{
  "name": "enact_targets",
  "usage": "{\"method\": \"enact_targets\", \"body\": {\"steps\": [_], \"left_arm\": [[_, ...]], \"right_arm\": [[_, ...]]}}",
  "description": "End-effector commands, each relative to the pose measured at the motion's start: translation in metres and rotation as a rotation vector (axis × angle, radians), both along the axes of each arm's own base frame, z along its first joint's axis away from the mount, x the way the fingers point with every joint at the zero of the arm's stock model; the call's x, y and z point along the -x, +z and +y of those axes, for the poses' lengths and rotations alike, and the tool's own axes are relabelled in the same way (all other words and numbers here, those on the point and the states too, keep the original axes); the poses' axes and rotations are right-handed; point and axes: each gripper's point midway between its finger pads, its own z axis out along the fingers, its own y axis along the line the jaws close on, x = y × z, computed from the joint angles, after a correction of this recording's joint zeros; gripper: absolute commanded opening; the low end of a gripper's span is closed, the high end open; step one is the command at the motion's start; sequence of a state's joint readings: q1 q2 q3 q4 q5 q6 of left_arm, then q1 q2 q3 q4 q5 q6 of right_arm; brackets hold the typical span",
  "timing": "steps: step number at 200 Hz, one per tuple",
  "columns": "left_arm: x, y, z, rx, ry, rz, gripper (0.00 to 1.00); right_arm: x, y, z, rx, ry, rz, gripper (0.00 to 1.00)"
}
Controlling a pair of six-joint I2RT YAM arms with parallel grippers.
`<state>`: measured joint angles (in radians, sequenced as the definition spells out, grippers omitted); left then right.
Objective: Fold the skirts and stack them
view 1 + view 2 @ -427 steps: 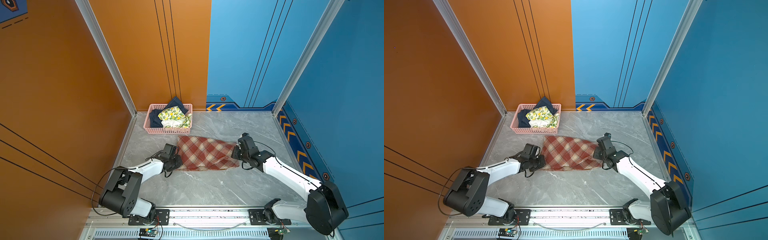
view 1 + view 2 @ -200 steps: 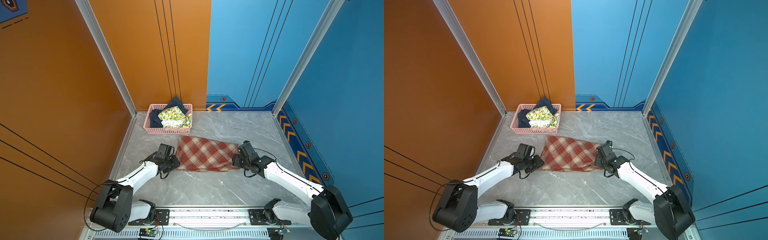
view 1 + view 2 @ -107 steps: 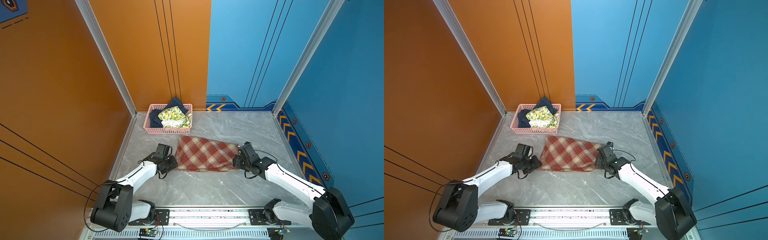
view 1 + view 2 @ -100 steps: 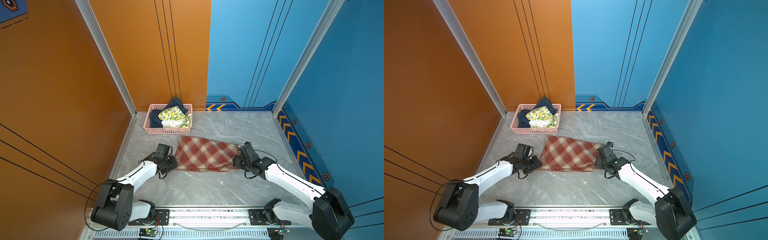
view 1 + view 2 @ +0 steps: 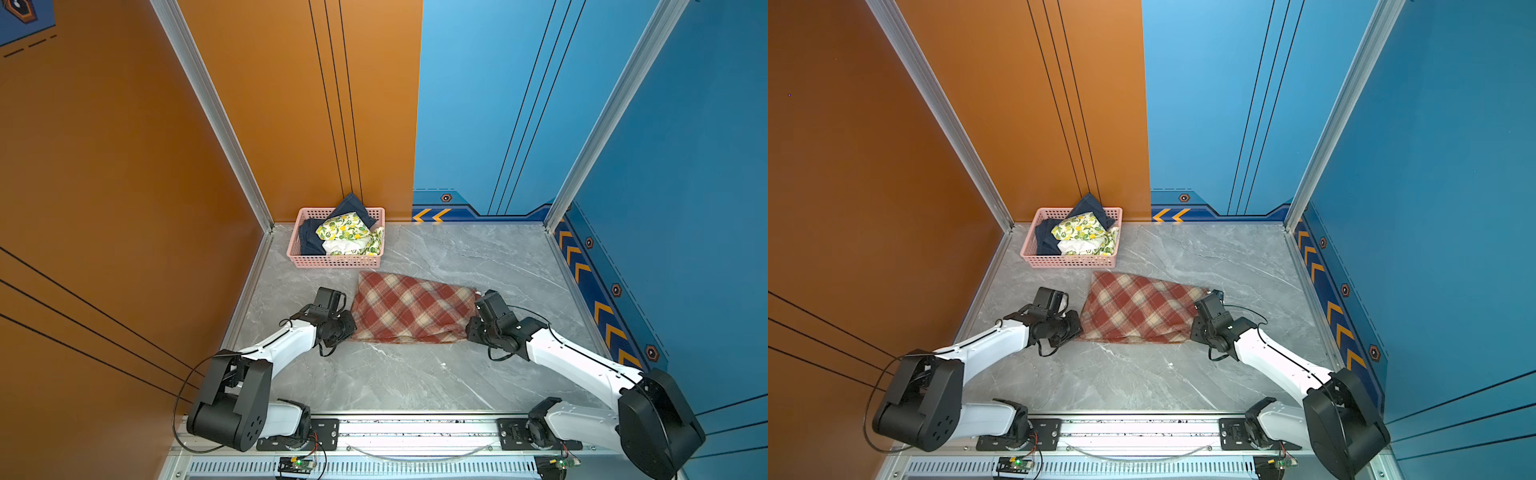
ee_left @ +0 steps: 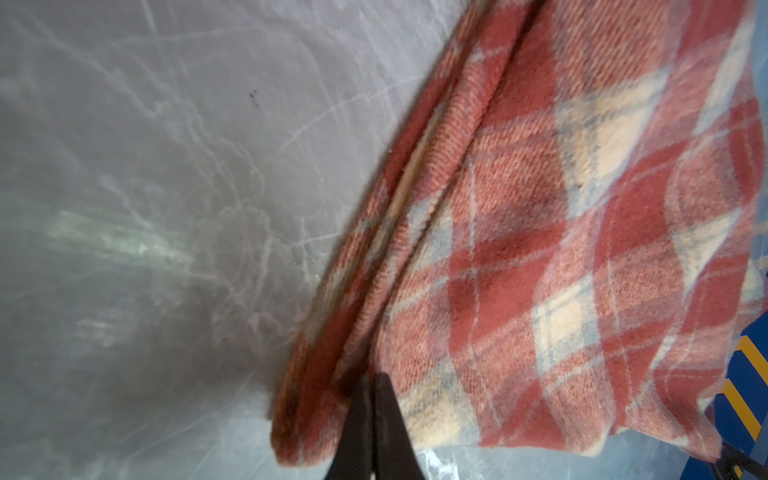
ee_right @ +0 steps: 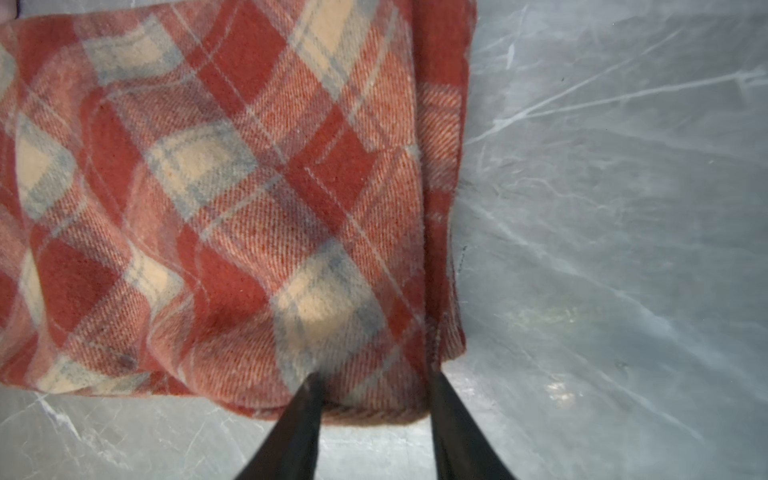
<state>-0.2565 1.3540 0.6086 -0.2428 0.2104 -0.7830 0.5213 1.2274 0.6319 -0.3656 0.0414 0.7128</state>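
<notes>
— Look at the left claw (image 6: 372, 380). Just snapped together on the near corner of the plaid skirt (image 5: 411, 311). Was wider and just beside the edge a moment ago.

— And the right claw (image 7: 374, 374)?

— Slid in at the other near corner. Closing, but not pinched yet. Tips apart, with cloth between.

— Where to find the skirt?

— Lying flat on the tabletop (image 5: 415, 374), just in front of the pink basket (image 5: 332, 262), between both arms. Hardly shifted at all.

— Means what for the job?

— Probably getting ready to pull the near corners outward and straighten the folded skirt. First fold, already made.

— And the other two?

— Sitting crumpled in the basket. Lemon skirt (image 5: 345, 232) on top, blue denim skirt (image 5: 309, 241) under it. Not folded, not stacked. Lots left to do.

— Anything to watch?

— Better to wait for the right pinch. Otherwise risks pulling just one corner and making a crooked fold.
</notes>
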Motion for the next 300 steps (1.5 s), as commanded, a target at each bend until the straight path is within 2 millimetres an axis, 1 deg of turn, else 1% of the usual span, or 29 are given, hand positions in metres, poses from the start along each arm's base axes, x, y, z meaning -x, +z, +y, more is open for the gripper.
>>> {"method": "enact_targets", "body": {"steps": [1,23,32,53,72,93,114,130,145,159,167,169,171,172,177,182,190,212,234,284,300], "left_arm": [[0.001,0.003,-0.003,0.009,-0.014,-0.007,0.00],[-0.003,0.013,-0.004,0.010,-0.017,-0.026,0.00],[-0.005,0.018,-0.003,0.010,-0.016,-0.037,0.00],[-0.008,0.028,0.001,0.011,-0.007,-0.055,0.00],[-0.012,0.039,0.005,0.019,0.000,-0.075,0.00],[-0.014,0.050,0.010,0.023,0.009,-0.095,0.00],[-0.012,0.053,0.013,0.025,0.014,-0.099,0.00],[-0.007,0.051,0.016,0.023,0.019,-0.094,0.00],[-0.002,0.045,0.018,0.023,0.024,-0.080,0.00],[0.002,0.038,0.019,0.024,0.026,-0.065,0.00],[0.004,0.035,0.019,0.025,0.027,-0.061,0.00],[0.004,0.035,0.019,0.025,0.027,-0.059,0.00],[0.005,0.034,0.019,0.027,0.027,-0.058,0.00],[0.005,0.034,0.019,0.026,0.027,-0.057,0.00],[0.006,0.032,0.019,0.027,0.029,-0.055,0.00],[0.007,0.030,0.019,0.027,0.028,-0.050,0.00],[0.007,0.028,0.018,0.028,0.029,-0.046,0.00],[0.009,0.021,0.016,0.029,0.024,-0.034,0.00],[0.010,0.016,0.014,0.028,0.018,-0.027,0.00],[0.012,0.011,0.012,0.025,0.013,-0.020,0.00],[0.013,0.010,0.012,0.023,0.013,-0.018,0.00]], "right_arm": [[-0.005,-0.003,0.004,-0.024,0.009,-0.007,0.28],[-0.011,0.002,0.003,-0.017,0.016,-0.034,0.07],[-0.014,0.005,0.002,-0.009,0.016,-0.049,0.00],[-0.022,0.015,-0.004,0.030,0.017,-0.076,0.00],[-0.032,0.030,-0.013,0.087,0.020,-0.101,0.00],[-0.043,0.049,-0.019,0.116,0.025,-0.138,0.00],[-0.049,0.067,-0.025,0.150,0.025,-0.172,0.00],[-0.047,0.072,-0.030,0.170,0.021,-0.186,0.00],[-0.041,0.068,-0.032,0.160,0.021,-0.175,0.00],[-0.032,0.056,-0.031,0.132,0.009,-0.142,0.01],[-0.025,0.049,-0.030,0.107,-0.001,-0.118,0.12],[-0.022,0.046,-0.030,0.099,-0.006,-0.108,0.18],[-0.021,0.043,-0.031,0.095,-0.009,-0.102,0.21],[-0.021,0.043,-0.031,0.095,-0.009,-0.102,0.21],[-0.016,0.038,-0.029,0.076,-0.016,-0.087,0.29],[-0.012,0.032,-0.028,0.061,-0.018,-0.072,0.33],[-0.007,0.026,-0.025,0.034,-0.025,-0.055,0.37],[0.002,0.009,-0.018,-0.010,-0.033,-0.028,0.38],[0.003,-0.002,-0.014,-0.010,-0.021,-0.007,0.40],[-0.012,-0.007,0.000,-0.013,0.010,-0.002,0.40],[-0.015,-0.011,0.005,-0.014,0.019,0.012,0.37]]}}
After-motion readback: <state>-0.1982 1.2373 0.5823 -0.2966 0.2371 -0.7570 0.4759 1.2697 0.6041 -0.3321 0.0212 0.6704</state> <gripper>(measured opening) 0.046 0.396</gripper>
